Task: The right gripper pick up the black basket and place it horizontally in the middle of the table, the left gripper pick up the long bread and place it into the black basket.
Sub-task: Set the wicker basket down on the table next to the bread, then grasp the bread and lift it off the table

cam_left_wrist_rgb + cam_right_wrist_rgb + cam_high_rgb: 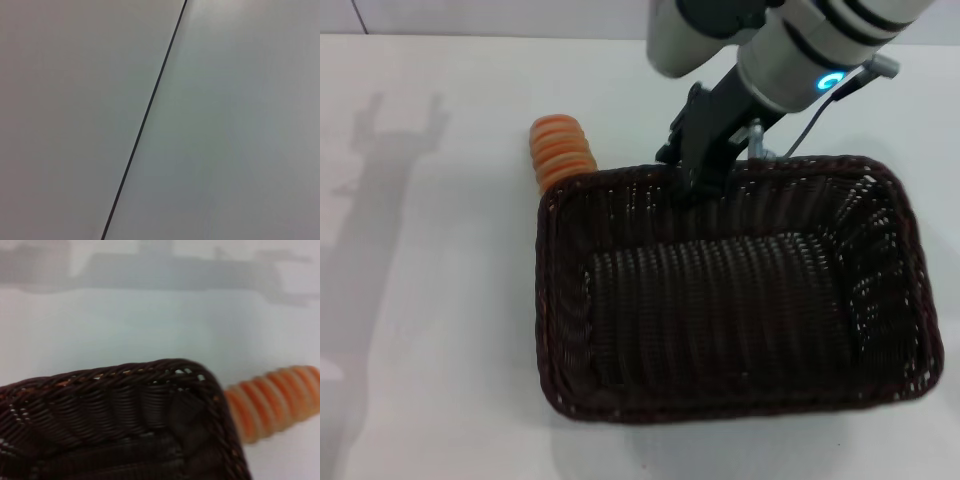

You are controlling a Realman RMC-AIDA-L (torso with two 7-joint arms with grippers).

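The black basket lies lengthwise across the middle of the white table, open side up and empty. My right gripper reaches down from the upper right and is opening at the middle of the basket's far rim. The long bread lies on the table just behind the basket's far left corner, touching or nearly touching it. The right wrist view shows that corner of the basket with the bread beyond it. My left gripper is out of view.
The left wrist view shows only a plain pale surface crossed by a thin dark seam. An arm's shadow falls on the table's left side. Bare table surrounds the basket to the left and front.
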